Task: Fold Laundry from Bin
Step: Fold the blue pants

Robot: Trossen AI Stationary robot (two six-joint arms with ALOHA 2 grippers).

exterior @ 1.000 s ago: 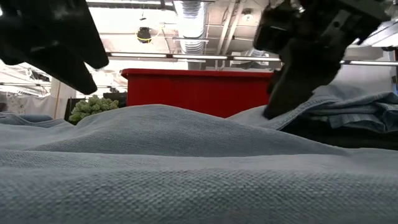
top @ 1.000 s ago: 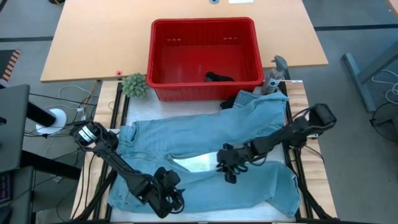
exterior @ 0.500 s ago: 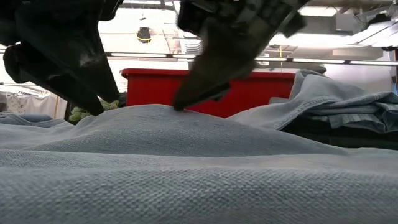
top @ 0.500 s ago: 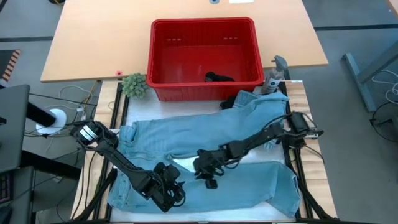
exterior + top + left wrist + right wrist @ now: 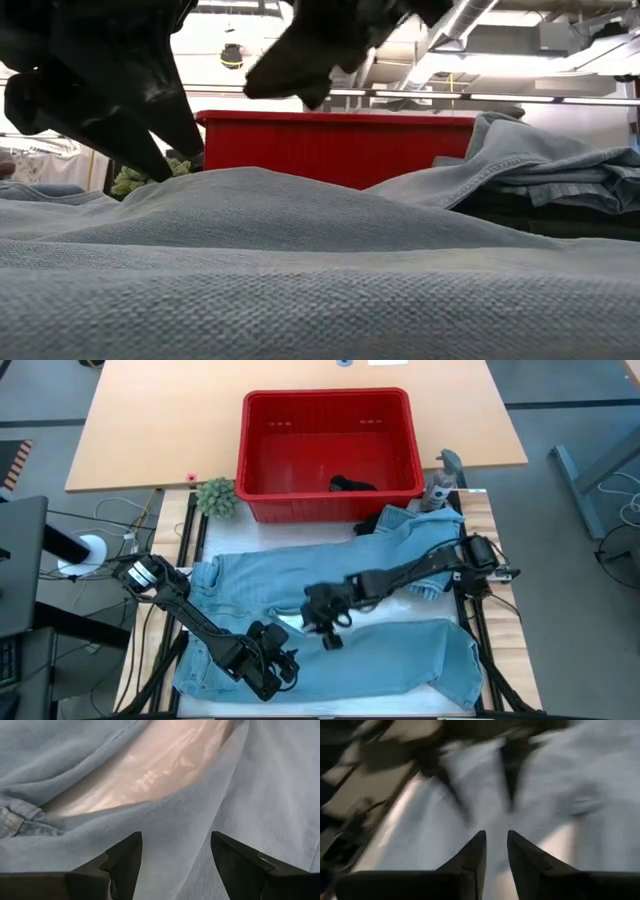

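Jeans [image 5: 400, 545] lie spread on the bench near the red bin [image 5: 328, 452]. Right gripper [image 5: 322, 622] has swept left across them, fingers nearly together, empty; left gripper [image 5: 175, 851] hovers, fingers apart, so no fold is begun.

light blue denim jeans [image 5: 400, 560], red bin [image 5: 327, 450], black garment [image 5: 352, 485] inside, green plant [image 5: 216, 497], tan table [image 5: 150, 430]
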